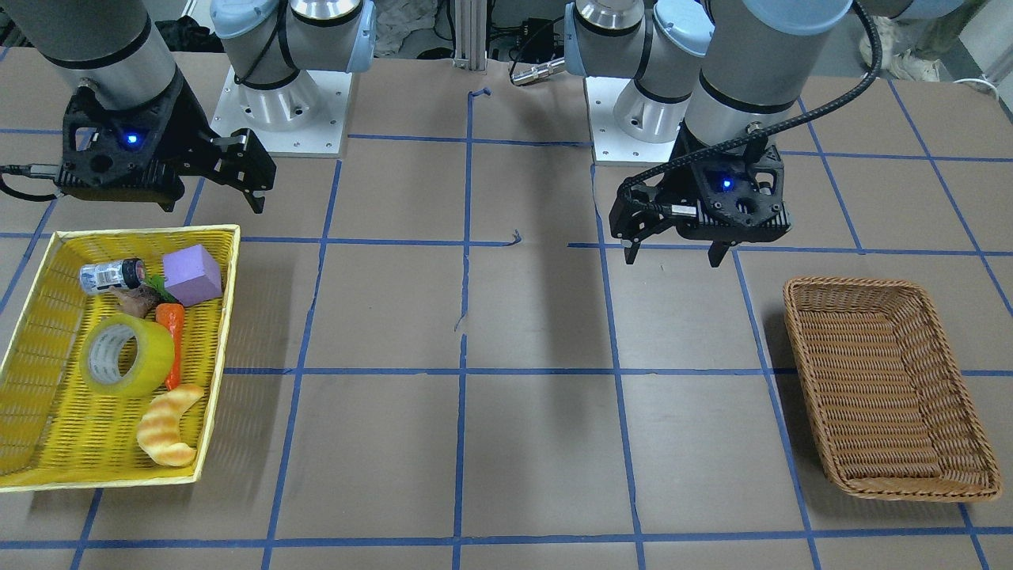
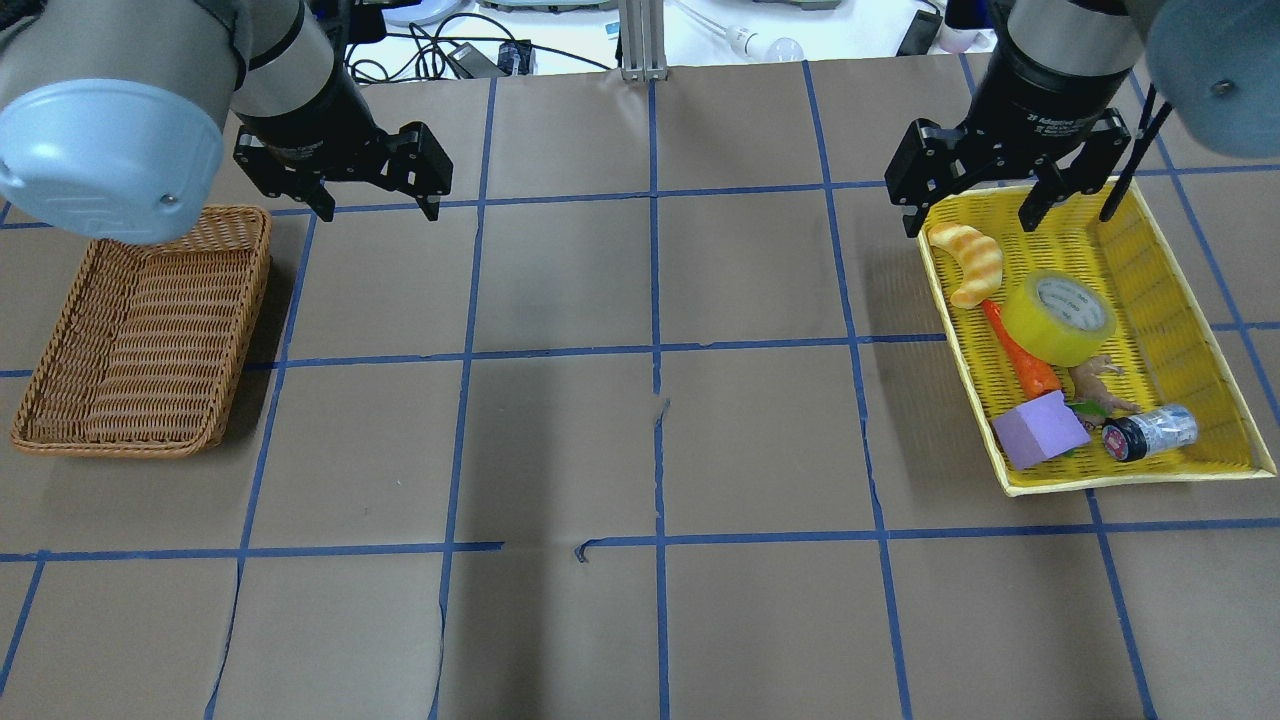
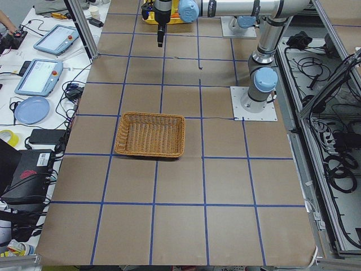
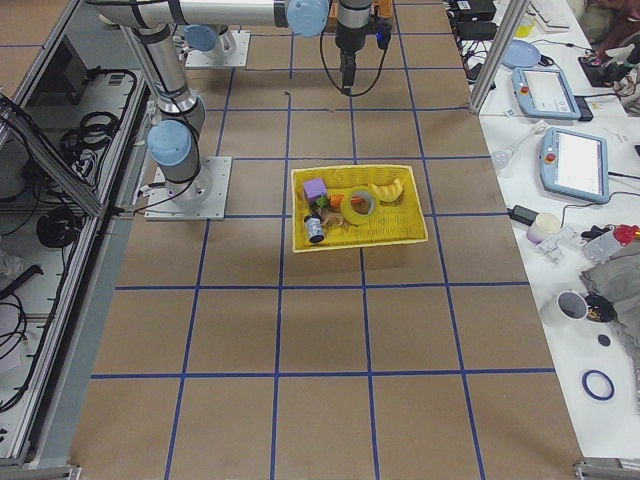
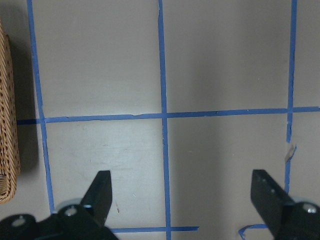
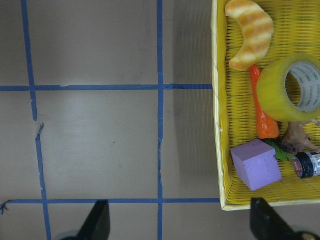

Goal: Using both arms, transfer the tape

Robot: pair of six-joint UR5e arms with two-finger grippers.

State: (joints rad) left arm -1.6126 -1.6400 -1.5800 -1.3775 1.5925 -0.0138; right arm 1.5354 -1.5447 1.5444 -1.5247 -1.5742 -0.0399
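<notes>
The tape [image 1: 127,354], a yellow translucent roll with a grey-white core, lies in the yellow basket [image 1: 142,231], between a striped croissant toy [image 1: 168,426] and a purple block [image 1: 192,274]. It also shows in the overhead view [image 2: 1060,318] and the right wrist view [image 6: 292,87]. My right gripper [image 2: 970,225] hangs open and empty above the table beside the basket, off the tape. In the right wrist view [image 6: 181,222] its fingers frame bare table beside the basket. My left gripper [image 2: 380,212] is open and empty, above the table next to the wicker basket [image 2: 140,330].
The yellow basket [image 2: 1130,485] also holds an orange carrot toy [image 2: 1020,360], a small black-capped bottle [image 2: 1150,433] and a brown root-like toy [image 2: 1100,380]. The brown wicker basket [image 1: 886,388] holds nothing. Blue tape lines grid the brown table.
</notes>
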